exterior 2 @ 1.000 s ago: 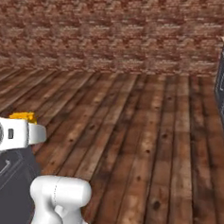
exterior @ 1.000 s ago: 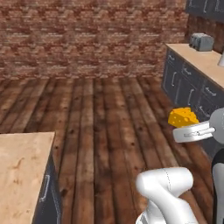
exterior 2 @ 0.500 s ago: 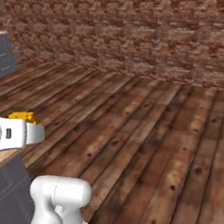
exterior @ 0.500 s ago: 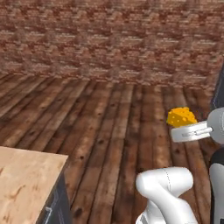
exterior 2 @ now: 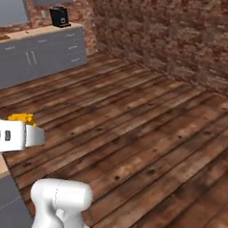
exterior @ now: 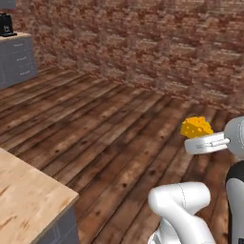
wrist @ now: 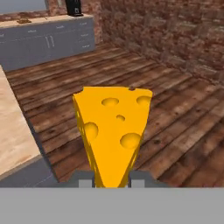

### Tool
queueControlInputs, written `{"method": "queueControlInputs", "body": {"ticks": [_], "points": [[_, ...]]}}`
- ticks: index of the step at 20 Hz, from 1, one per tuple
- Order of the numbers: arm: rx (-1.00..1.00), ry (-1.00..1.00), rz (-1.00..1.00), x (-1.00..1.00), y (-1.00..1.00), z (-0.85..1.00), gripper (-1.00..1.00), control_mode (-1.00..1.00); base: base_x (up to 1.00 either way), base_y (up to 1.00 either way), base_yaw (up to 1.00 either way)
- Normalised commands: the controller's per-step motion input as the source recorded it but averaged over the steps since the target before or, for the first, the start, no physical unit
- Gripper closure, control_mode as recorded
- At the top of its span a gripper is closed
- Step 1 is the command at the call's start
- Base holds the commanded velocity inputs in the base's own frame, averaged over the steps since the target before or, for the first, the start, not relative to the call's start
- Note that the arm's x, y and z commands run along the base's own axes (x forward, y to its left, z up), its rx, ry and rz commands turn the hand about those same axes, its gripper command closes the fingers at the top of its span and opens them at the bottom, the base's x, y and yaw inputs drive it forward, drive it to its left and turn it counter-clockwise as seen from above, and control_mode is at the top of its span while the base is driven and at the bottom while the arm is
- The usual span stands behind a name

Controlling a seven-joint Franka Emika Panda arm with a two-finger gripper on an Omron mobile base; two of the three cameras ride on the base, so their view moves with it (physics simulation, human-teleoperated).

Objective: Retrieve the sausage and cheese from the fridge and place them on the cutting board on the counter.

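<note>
From the left base view I see the cheese wedge (exterior: 196, 127) sitting at the tip of my end effector (exterior: 202, 139), high over the wooden floor (exterior: 109, 128), with a bench (exterior: 24, 200) corner at lower left. From the right base view, the cheese (exterior 2: 22, 119) peeks behind the arm. In the hand view my end effector (wrist: 112, 183) is clenched on the cheese (wrist: 113, 133), narrow end down between the fingertips.

even flat light, slightly soft render
</note>
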Motion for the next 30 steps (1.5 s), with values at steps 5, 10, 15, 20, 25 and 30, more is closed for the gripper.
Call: {"method": "queueControlInputs", "body": {"ticks": [5, 10, 15, 20, 25, 30], "points": [[0.00, 0.00, 0.00, 0.00, 0.00, 0.00, 1.00, 1.00, 1.00, -0.28, 0.68], [0.00, 0.00, 0.00, 0.00, 0.00, 0.00, 1.00, 1.00, 1.00, -0.34, 0.61], [0.00, 0.00, 0.00, 0.00, 0.00, 0.00, 1.00, 1.00, 1.00, -0.35, 0.55], [0.00, 0.00, 0.00, 0.00, 0.00, 0.00, 1.00, 1.00, 1.00, -0.40, 0.49], [0.00, 0.00, 0.00, 0.00, 0.00, 0.00, 1.00, 1.00, 1.00, -0.68, 0.29], [0.00, 0.00, 0.00, 0.00, 0.00, 0.00, 1.00, 1.00, 1.00, -0.84, 0.02]]}}
